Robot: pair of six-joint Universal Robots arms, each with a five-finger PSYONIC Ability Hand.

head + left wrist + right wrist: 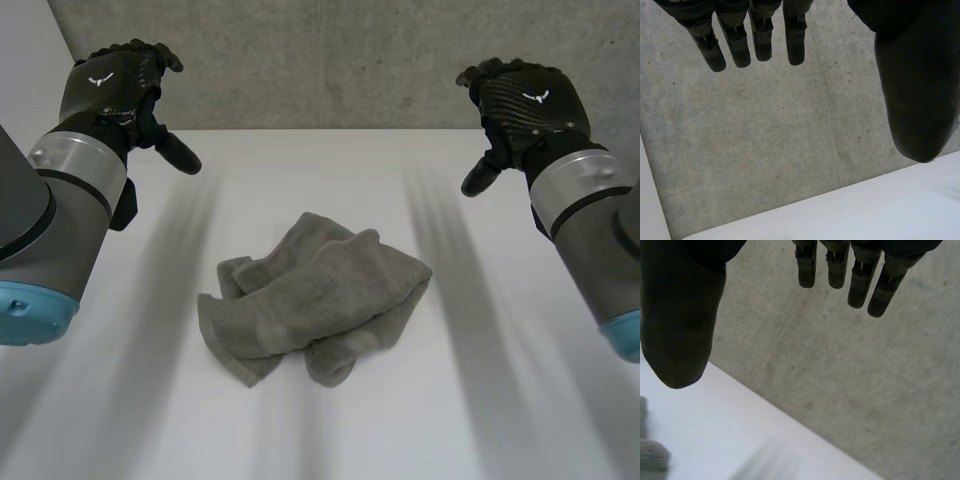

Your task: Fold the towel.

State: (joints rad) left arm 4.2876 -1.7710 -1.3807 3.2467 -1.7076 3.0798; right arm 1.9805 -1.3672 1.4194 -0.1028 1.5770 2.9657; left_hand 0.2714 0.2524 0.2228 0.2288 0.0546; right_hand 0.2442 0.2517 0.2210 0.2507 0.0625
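A grey towel (pixel 315 298) lies crumpled in a heap in the middle of the white table (pixel 480 400). My left hand (pixel 115 90) hovers high over the table's far left, well apart from the towel, its fingers (pixel 735 40) straight and its thumb (pixel 920 95) spread wide, holding nothing. Over the far right my right hand (pixel 525 100) hangs just as high and empty, with straight fingers (pixel 860 275) and thumb (pixel 680 325) apart. A bit of the towel (pixel 650 452) peeks in beside the right thumb.
A grey concrete wall (pixel 330 60) rises behind the table's far edge (pixel 330 130). The wall (pixel 765 140) lies beyond the left fingertips, and the wall (pixel 850 370) stands past the right ones. Bare table surrounds the towel.
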